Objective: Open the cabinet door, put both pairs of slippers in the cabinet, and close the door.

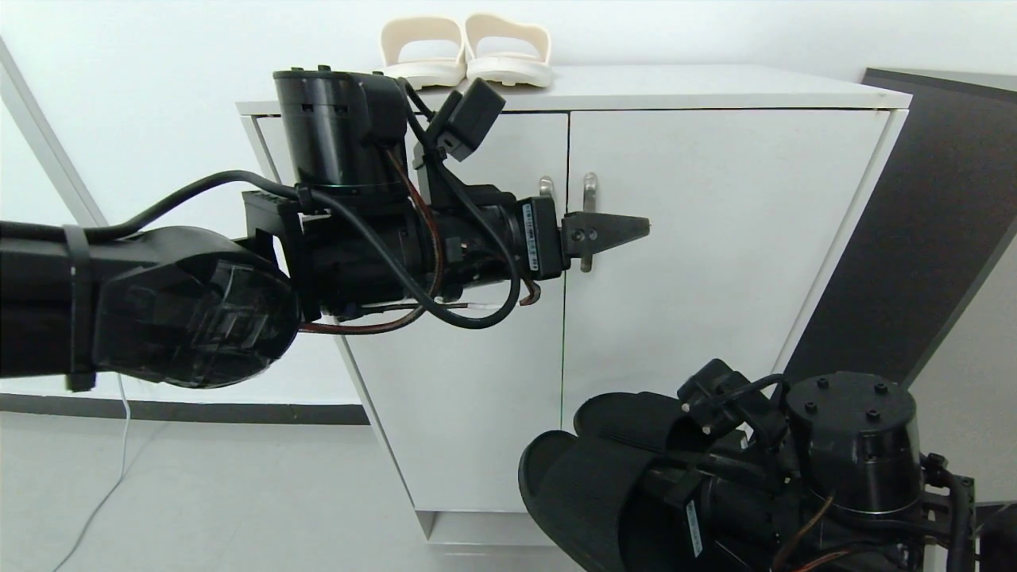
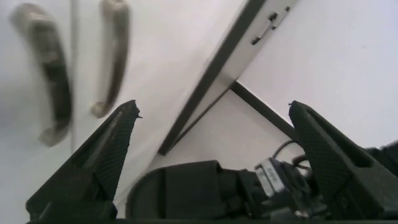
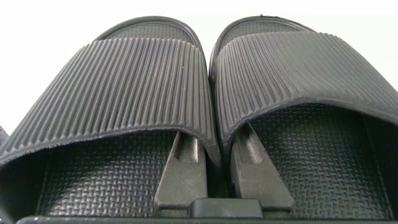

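Note:
The white cabinet point(image 1: 715, 238) stands with both doors shut, its two metal handles point(image 1: 589, 191) side by side at the centre seam. A cream pair of slippers point(image 1: 465, 52) rests on its top. My left gripper point(image 1: 628, 229) hovers open just in front of the handles, at their height. In the left wrist view the handles point(image 2: 112, 56) lie just beyond the spread fingers point(image 2: 118, 155), untouched. Low at the right, in front of the right door, my right gripper point(image 3: 216, 134) is shut on the black pair of slippers point(image 1: 588, 485), pinching their two inner edges together point(image 3: 149, 81).
A dark panel point(image 1: 937, 238) leans against the wall right of the cabinet. A thin cable point(image 1: 103, 492) trails over the grey floor at the left, below a dark baseboard point(image 1: 199, 411). Open floor lies left of the cabinet.

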